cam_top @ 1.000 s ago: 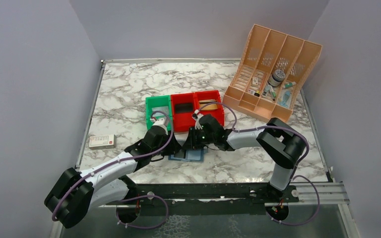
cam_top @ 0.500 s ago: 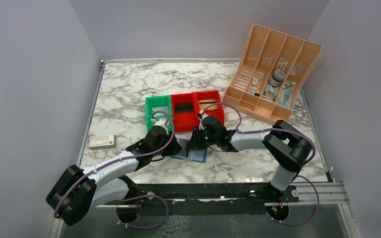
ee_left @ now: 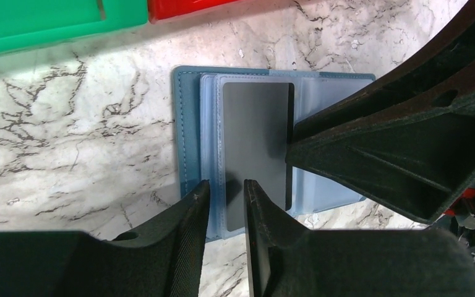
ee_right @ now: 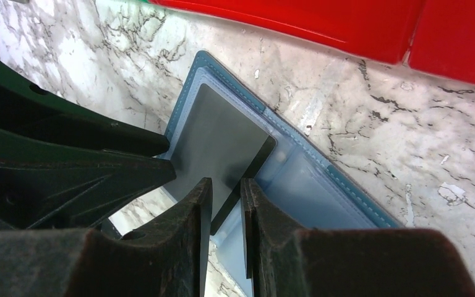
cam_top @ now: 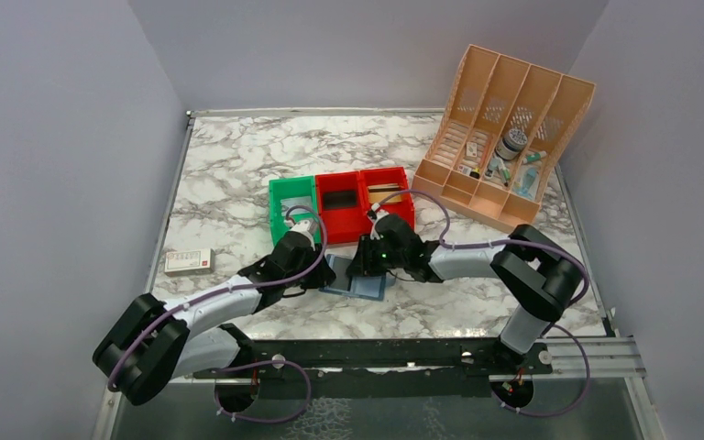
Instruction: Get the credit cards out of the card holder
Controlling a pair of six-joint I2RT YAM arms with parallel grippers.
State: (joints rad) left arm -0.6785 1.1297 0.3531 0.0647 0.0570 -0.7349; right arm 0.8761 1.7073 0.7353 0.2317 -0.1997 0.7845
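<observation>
Top external: blue card holder (cam_top: 367,286) lies open on the marble desk (cam_top: 238,165), just in front of the green bin (cam_top: 276,206) and red bins (cam_top: 339,231). Both arms reach it from opposite sides. White-and-red box (cam_top: 188,261) sits well off to the left, near the desk edge.

Left wrist: dark grey card (ee_left: 256,136) sits in a clear pocket of one panel. Left fingers (ee_left: 192,213) are narrow, tips over the near edge of that pocket with the card's end in the gap. Can't tell if they clamp anything.

Right wrist: right fingers (ee_right: 199,207) are narrow too, straddling the card's edge. Can't tell if it's pinched.
</observation>
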